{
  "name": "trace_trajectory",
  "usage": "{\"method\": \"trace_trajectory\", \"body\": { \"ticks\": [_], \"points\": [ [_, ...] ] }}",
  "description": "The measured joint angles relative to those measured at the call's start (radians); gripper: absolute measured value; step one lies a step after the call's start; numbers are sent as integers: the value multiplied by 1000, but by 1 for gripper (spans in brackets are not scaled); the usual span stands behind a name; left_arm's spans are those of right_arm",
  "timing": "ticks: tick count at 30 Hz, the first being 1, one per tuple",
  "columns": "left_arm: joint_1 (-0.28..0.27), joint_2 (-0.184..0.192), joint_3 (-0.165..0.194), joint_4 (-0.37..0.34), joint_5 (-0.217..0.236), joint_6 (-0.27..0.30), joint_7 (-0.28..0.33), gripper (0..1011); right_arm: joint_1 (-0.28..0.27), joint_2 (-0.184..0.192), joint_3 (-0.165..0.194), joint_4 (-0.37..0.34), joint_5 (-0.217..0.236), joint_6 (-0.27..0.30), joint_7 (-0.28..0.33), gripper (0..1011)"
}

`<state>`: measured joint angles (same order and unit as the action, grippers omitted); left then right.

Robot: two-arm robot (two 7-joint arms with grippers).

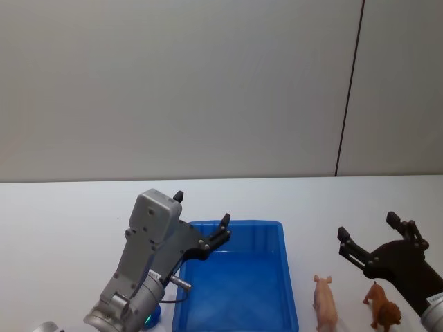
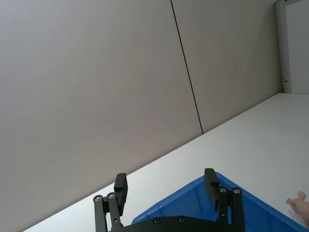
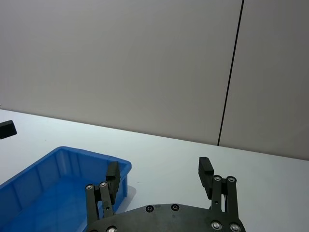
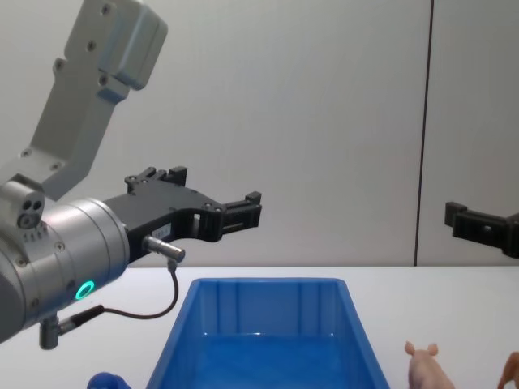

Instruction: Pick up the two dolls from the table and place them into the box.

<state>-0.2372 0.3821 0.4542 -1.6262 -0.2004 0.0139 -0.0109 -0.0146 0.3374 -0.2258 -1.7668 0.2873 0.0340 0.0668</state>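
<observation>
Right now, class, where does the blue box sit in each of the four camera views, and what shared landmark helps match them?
Head view: box at bottom centre, pig to its right.
Left wrist view: box at bottom right, beyond the open left gripper.
Right wrist view: box at bottom left, beyond the open right gripper.
Chest view: box at bottom centre.
Shared landmark: the dark vertical wall seam.

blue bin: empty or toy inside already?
Empty as far as shown: the bin's visible floor is bare, and the pig and brown animal stand on the table to its right.
</observation>
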Motion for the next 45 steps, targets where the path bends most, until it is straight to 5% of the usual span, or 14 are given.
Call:
{"method": "trace_trajectory", "body": {
  "ticks": [28,45],
  "points": [
    [0,0,0,0,0,0,0,1001,-1,7,5,11,3,18,12,1001],
    [0,0,0,0,0,0,0,1001,-45,74,42,55,43,92,85,1001]
  ]
}}
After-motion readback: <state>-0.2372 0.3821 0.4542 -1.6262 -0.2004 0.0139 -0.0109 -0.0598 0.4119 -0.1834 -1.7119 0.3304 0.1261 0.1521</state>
